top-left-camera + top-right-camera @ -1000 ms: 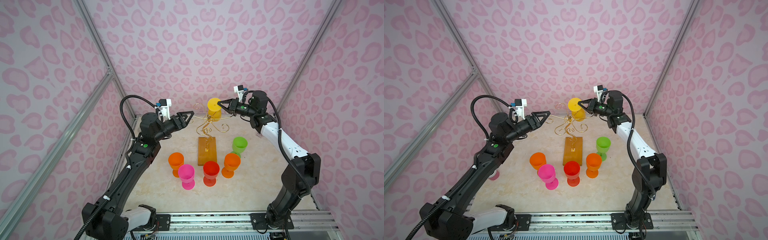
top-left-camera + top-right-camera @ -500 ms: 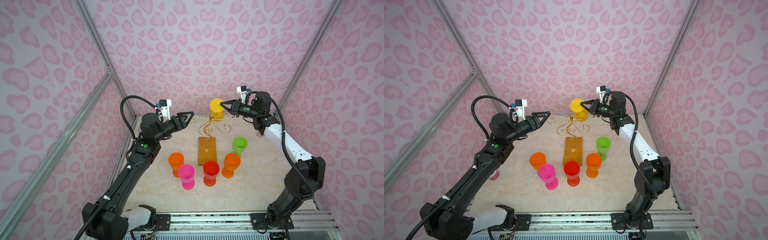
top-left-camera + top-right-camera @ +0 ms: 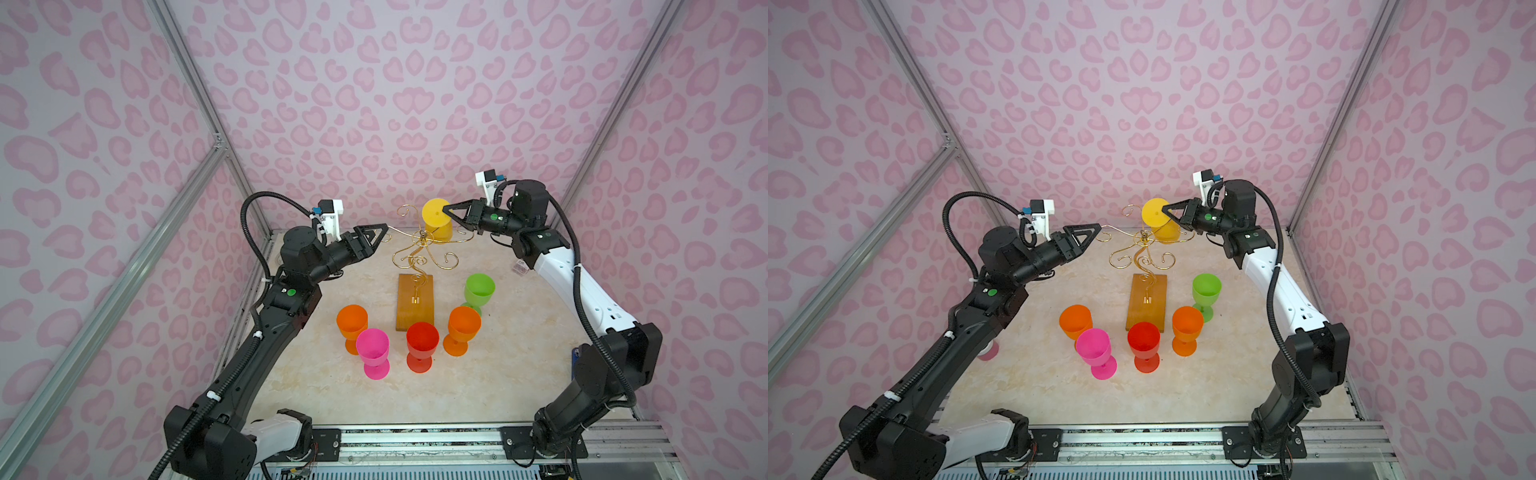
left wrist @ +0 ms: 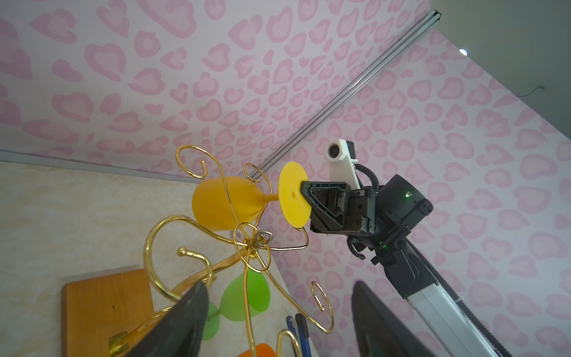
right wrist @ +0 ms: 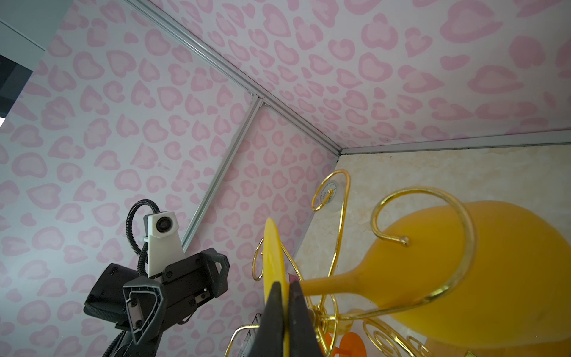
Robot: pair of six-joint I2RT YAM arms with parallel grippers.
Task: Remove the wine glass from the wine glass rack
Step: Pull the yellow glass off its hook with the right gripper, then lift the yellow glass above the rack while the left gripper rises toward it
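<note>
On the left, the left gripper (image 3: 384, 227) hangs level with the top of the rack, its jaws standing well apart with nothing clamped; in its wrist view gold wire curls show between the two fingers (image 4: 191, 321), though contact cannot be told. Below it, on the marble table (image 3: 519, 353), a left orange glass (image 3: 352, 322) stands upright with a pink glass (image 3: 372, 347) just in front of it. In the middle sits the wine glass rack (image 3: 415, 303), wooden base flat on the table and scrolled gold arms fanning out above, with a red glass (image 3: 422, 340) upright just before the base's near end. Up among the rack's back arms hangs the yellow wine glass (image 3: 441, 232), bowl down and tilted, its round foot turned toward the top views, one gold curl looping round the bowl. Right of the base stand a right orange glass (image 3: 464, 326) and, behind it, a green glass (image 3: 480, 289). And there is the right gripper (image 3: 444, 210), reaching in from the right, jaws pinched tight on the rim of the yellow foot.
</note>
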